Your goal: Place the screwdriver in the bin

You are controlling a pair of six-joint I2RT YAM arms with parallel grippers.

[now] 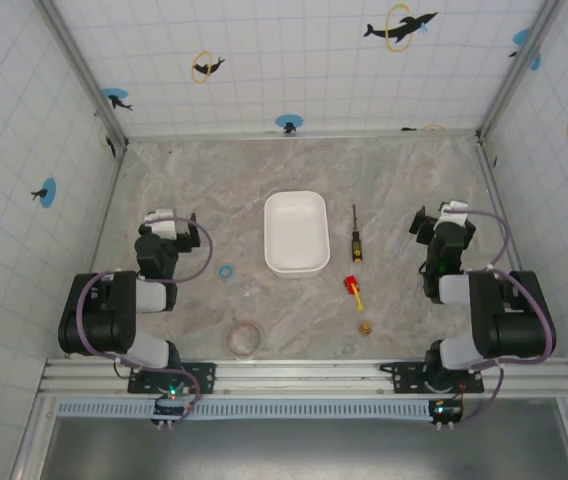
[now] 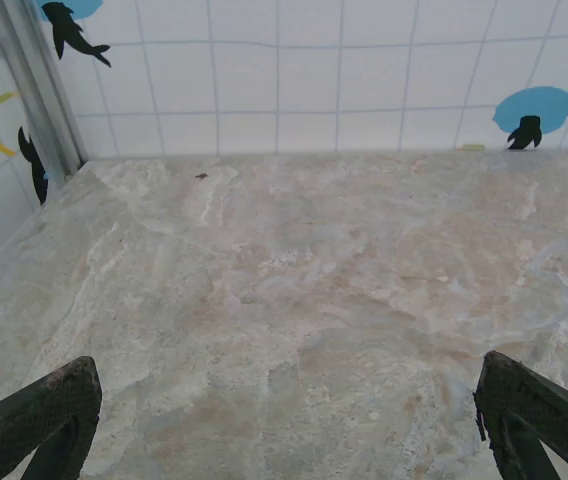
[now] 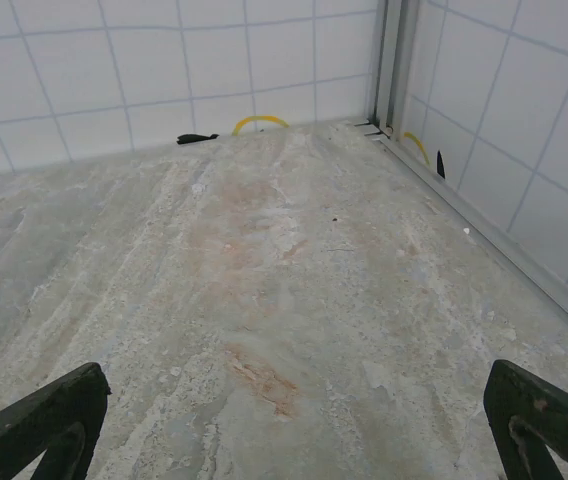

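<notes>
From the top external view, the screwdriver (image 1: 356, 235) lies flat on the table (image 1: 404, 170), just right of the bin (image 1: 296, 232) and parallel to its long side, not touching it, with its shaft pointing toward the far wall; the bin is empty. The right arm (image 1: 449, 250) sits folded nearer to the screwdriver than the left arm (image 1: 159, 250), so the pick likely falls to the right. A stubby red-and-yellow tool (image 1: 352, 290) lies near the screwdriver's handle end, and a careless descent could close on that instead. In the left wrist view, the left fingers (image 2: 39, 415) stand wide apart with nothing between them and bare table ahead. In the right wrist view, the right fingers (image 3: 44, 415) are likewise spread wide and hold nothing. The screwdriver is slim and low, so fingers coming down off-centre would probably roll or push it away rather than pinch it; a sideways shove could also knock it against the bin or shift the bin itself
</notes>
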